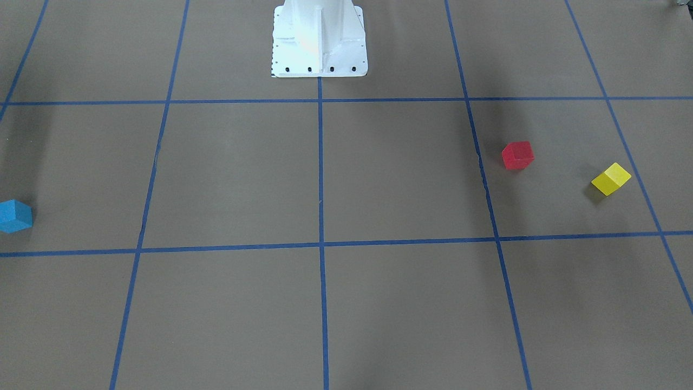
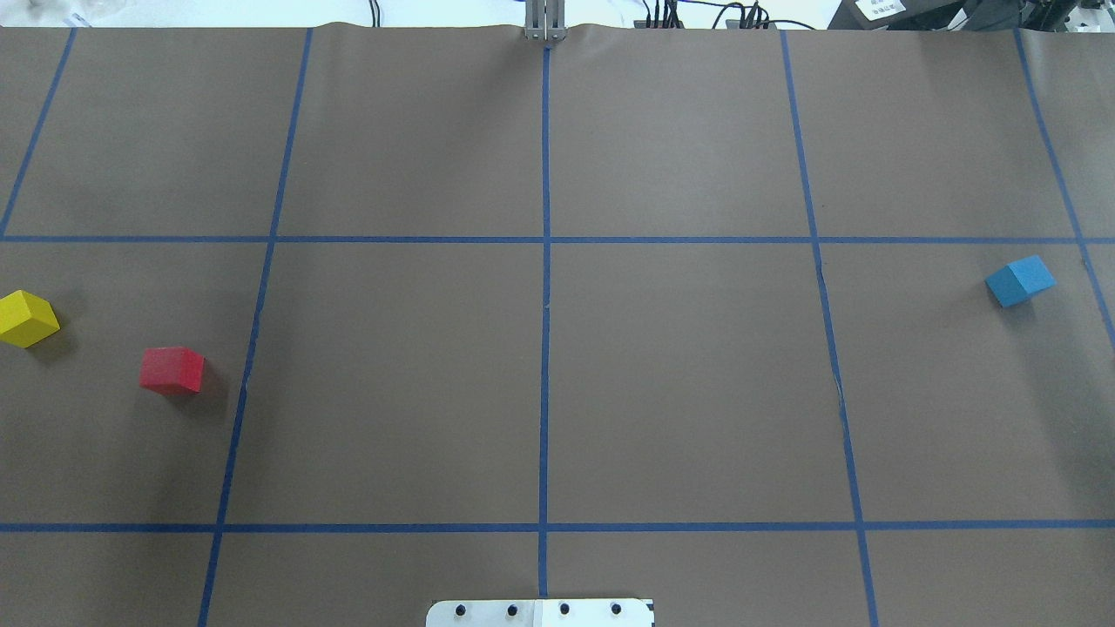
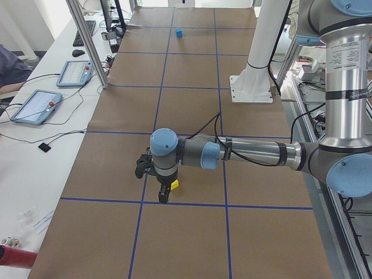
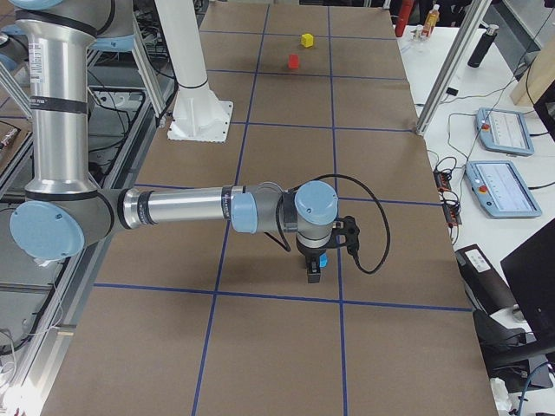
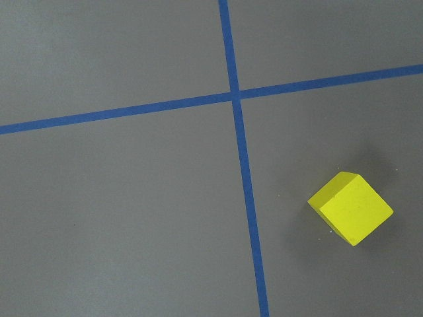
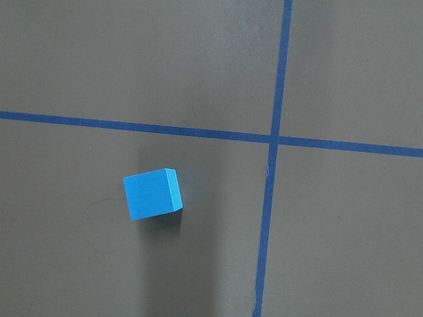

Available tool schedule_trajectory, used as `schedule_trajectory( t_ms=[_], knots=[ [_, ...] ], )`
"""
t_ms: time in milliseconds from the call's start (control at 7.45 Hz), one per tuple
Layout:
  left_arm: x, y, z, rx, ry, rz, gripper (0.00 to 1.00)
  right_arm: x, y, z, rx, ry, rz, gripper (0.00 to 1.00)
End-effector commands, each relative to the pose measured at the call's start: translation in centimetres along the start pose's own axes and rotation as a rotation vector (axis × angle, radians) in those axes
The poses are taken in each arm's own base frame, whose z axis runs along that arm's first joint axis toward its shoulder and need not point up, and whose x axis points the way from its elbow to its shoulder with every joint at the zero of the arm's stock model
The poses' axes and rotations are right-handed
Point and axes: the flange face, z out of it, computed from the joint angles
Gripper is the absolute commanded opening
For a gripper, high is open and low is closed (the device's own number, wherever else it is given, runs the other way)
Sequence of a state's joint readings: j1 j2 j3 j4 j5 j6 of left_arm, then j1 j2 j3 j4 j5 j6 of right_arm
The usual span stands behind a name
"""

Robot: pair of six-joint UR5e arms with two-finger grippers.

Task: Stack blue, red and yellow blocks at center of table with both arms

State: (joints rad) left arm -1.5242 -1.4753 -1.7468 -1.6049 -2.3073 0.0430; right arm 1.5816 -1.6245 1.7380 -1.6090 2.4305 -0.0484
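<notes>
The blue block (image 2: 1019, 280) lies far right on the brown table, also seen from the front (image 1: 14, 215) and in the right wrist view (image 6: 153, 193). The red block (image 2: 172, 369) and the yellow block (image 2: 26, 319) lie far left, apart from each other. In the left wrist view the yellow block (image 5: 350, 208) sits at the lower right. My left gripper (image 3: 164, 195) hangs over the yellow block (image 3: 174, 185). My right gripper (image 4: 313, 273) hangs over the blue block (image 4: 322, 259). I cannot tell whether either gripper is open or shut.
Blue tape lines (image 2: 545, 348) divide the table into squares. The white robot pedestal (image 1: 319, 40) stands at the middle of my side. Aluminium posts (image 3: 87, 40) and tablets (image 4: 499, 186) stand along the far bench.
</notes>
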Motion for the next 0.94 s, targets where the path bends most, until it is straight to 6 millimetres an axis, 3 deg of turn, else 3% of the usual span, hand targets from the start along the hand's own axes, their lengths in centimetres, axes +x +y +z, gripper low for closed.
schedule_trajectory(
  t_ms=[0,134,269,403,537,671,806],
  knots=[
    [0.8,-0.3,-0.8,0.024,0.005,0.020,1.00,-0.1,-0.4,-0.4,0.010,0.008,-0.016,1.00],
    [0.9,-0.3,-0.9,0.027,0.006,0.029,1.00,-1.9,-2.0,-1.9,0.043,0.008,-0.044,1.00],
    [1.2,-0.3,-1.3,0.061,0.005,0.056,1.00,-2.8,-3.3,-0.7,0.017,-0.002,-0.062,1.00],
    [1.3,-0.2,-1.5,0.089,0.003,0.080,1.00,-2.8,-3.8,1.9,-0.021,-0.010,-0.080,1.00],
    [1.2,-0.1,-1.3,0.088,0.002,0.082,1.00,-3.8,-3.9,2.5,0.054,-0.006,-0.198,1.00],
    [1.4,-0.1,-1.5,0.091,0.002,0.086,1.00,-4.1,-4.6,5.8,0.029,-0.017,-0.229,1.00],
    [1.4,-0.2,-1.5,0.094,0.003,0.086,1.00,-6.0,-5.2,9.0,-0.023,-0.028,-0.243,1.00]
  ],
)
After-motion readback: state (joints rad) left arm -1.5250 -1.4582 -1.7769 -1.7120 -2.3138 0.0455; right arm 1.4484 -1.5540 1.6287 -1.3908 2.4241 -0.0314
